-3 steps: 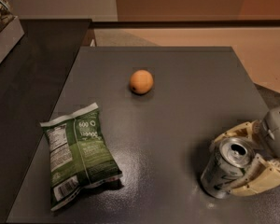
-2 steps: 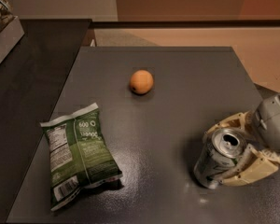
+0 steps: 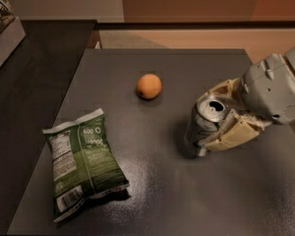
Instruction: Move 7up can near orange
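Currently the carry step is in hand: the gripper (image 3: 209,127) is closed around the tilted 7up can (image 3: 202,122), right of centre. Next, move it back and slightly left and release just beside the orange (image 3: 149,86).

Bare table (image 3: 187,200) lies between our hand (image 3: 207,126) and the orange (image 3: 149,86).
Our hand clasps the 7up can (image 3: 210,111) at right; open tabletop runs from it to the orange. The chip bag (image 3: 83,163) lies well left.

Can (image 3: 212,109): silver, green markings, pull-tab top, tilted; right of centre on the desk (image 3: 162,191), clasped in the hand (image 3: 206,124).
Orange (image 3: 149,86): small, round, smooth; on desk, near can, not touching.
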